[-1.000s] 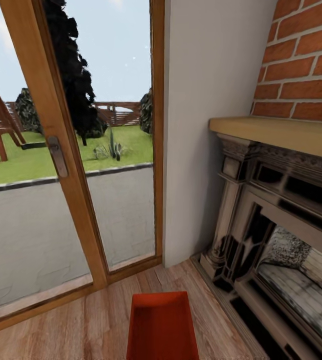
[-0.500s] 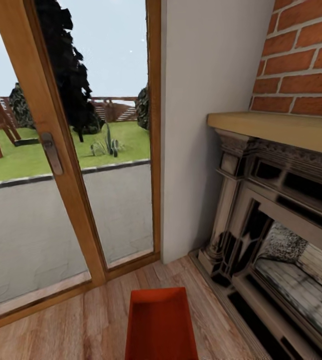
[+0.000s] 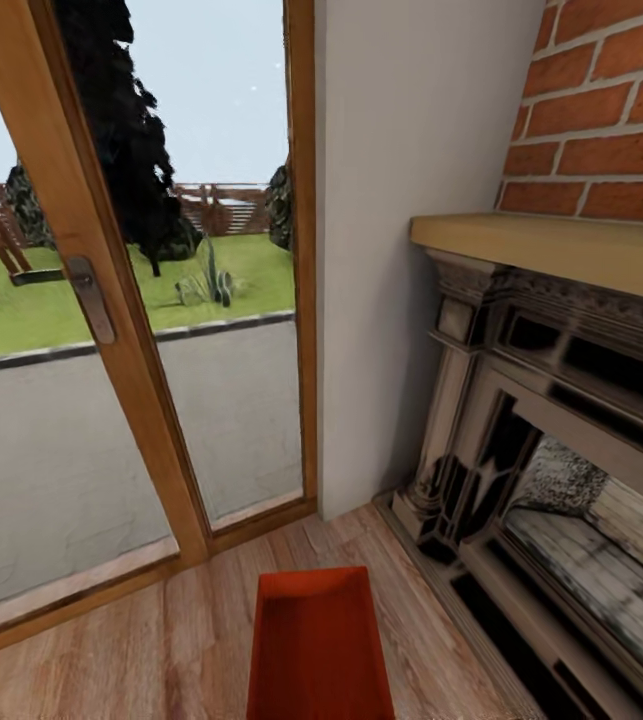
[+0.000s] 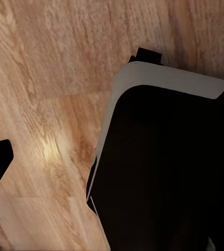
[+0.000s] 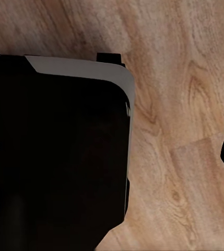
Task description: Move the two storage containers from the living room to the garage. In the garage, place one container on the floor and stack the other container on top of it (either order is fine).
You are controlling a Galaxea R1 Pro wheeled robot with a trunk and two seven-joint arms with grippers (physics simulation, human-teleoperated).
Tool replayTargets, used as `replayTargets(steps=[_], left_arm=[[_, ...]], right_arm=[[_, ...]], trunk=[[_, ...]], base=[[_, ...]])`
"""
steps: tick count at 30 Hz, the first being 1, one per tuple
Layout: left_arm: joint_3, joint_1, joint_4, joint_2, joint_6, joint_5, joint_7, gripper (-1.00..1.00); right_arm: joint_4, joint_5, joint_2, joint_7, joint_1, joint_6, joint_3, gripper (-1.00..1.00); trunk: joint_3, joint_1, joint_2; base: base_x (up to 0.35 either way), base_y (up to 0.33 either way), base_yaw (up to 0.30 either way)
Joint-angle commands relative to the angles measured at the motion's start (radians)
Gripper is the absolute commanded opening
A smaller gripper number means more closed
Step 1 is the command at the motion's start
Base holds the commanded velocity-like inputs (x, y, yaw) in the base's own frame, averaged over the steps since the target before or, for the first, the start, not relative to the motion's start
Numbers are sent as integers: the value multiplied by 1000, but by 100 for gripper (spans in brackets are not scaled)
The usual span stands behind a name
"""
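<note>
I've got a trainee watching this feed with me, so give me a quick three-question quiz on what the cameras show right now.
1. True or false: the storage container sits on a dark grey concrete floor.
2. Multiple choice: what stands to the right of the container in the head view? A) a red car B) the fireplace C) a blue sofa
3. Fill in: through the glass door you see a lawn and a wooden ____.

Key:
1. False. It rests on the light wood plank floor.
2. B.
3. Fence.
</note>
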Motion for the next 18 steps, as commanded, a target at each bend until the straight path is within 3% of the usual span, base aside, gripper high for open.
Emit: replayTargets(steps=[1, 18], left_arm=[[4, 0, -2, 0, 6, 3, 3, 100], [4, 0, -2, 0, 6, 3, 3, 100]], right_arm=[[3, -10, 0, 1, -1, -6, 8, 100], [3, -8, 0, 1, -1, -6, 8, 100]], trunk=[[-3, 0, -1], [-30, 0, -1]], base=[[0, 0, -2], [0, 0, 0]])
